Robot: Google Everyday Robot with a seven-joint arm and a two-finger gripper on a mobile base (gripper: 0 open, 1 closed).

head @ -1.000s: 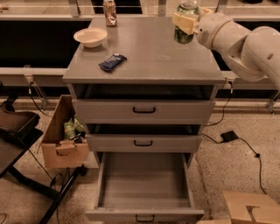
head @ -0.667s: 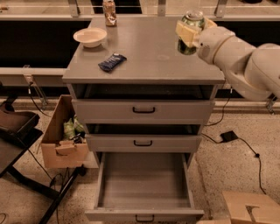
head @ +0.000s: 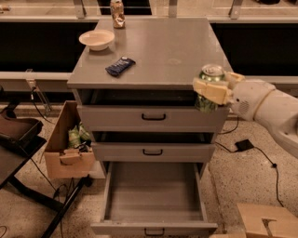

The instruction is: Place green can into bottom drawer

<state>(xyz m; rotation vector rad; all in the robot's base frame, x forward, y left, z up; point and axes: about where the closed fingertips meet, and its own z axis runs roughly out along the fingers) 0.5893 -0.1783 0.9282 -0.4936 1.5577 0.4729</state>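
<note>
Nearest to me, the bottom drawer (head: 153, 195) stands pulled right out, its long grey tray bare and its low front panel towards the room, so the place for the drink is ready. Above it and off to its right, the hand (head: 215, 89) is clamped on the green can (head: 213, 72), one pale pad across the can's side and the silver top showing above it. That is the change: a second ago the can was held up over the back right part of the surface (head: 163, 46), and now the arm (head: 274, 107) has swung it forward and down, past the front right corner, so it hangs in front of the right end of the top drawer (head: 139, 118). The can looks a little tipped in the grip, though I cannot say how much. To my eye the carry is about half done: the can has cleared the top but is well above the tray and to the right of it, so it would need to come lower and towards the left before letting go, keeping away from the closed middle drawer (head: 153, 151). Further back on the surface the blue packet (head: 120, 66), the bowl (head: 97, 39) and, at the far edge, the tan can (head: 117, 9) lie where they were, untouched.
</note>
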